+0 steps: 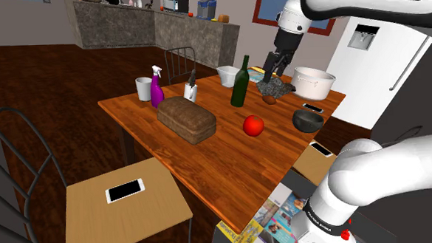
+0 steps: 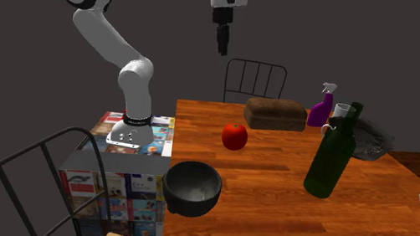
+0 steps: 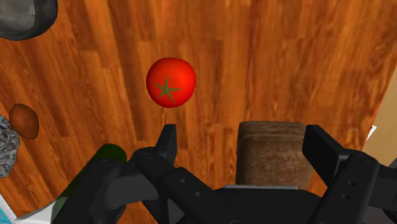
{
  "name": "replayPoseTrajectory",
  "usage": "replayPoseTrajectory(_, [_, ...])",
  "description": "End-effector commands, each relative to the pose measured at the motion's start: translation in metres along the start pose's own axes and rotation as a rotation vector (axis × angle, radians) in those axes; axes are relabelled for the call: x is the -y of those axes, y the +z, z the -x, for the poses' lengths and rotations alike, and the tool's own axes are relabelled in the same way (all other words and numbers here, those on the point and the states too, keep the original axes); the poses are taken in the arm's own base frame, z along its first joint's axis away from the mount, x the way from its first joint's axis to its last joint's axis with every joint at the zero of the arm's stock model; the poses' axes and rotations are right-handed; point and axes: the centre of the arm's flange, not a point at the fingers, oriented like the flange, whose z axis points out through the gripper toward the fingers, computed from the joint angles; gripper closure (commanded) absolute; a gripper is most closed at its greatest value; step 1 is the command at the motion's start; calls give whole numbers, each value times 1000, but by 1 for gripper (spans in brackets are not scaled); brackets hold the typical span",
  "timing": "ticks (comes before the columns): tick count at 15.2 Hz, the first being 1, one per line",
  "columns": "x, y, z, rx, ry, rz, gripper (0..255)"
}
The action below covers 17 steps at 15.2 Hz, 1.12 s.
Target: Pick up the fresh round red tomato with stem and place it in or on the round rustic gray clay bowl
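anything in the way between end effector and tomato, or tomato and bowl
Nothing visible. The open end effector hangs high with only air down to the tomato, and bare table lies between tomato and bowl.

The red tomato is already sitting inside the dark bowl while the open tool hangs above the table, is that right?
No. The tomato lies on the table, apart from the bowl, as the shoulder view shows. The open tool does hang above the table.
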Motion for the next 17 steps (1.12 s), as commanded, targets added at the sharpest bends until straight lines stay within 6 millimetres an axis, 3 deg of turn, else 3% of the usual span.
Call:
replayPoseTrajectory(1, [0,0,0,0,0,0,0])
replayPoseTrajectory(10, [-14,111,-66,222,-564,85,0])
replayPoseTrajectory(17, [-10,206,-100,394,-1002,151,0])
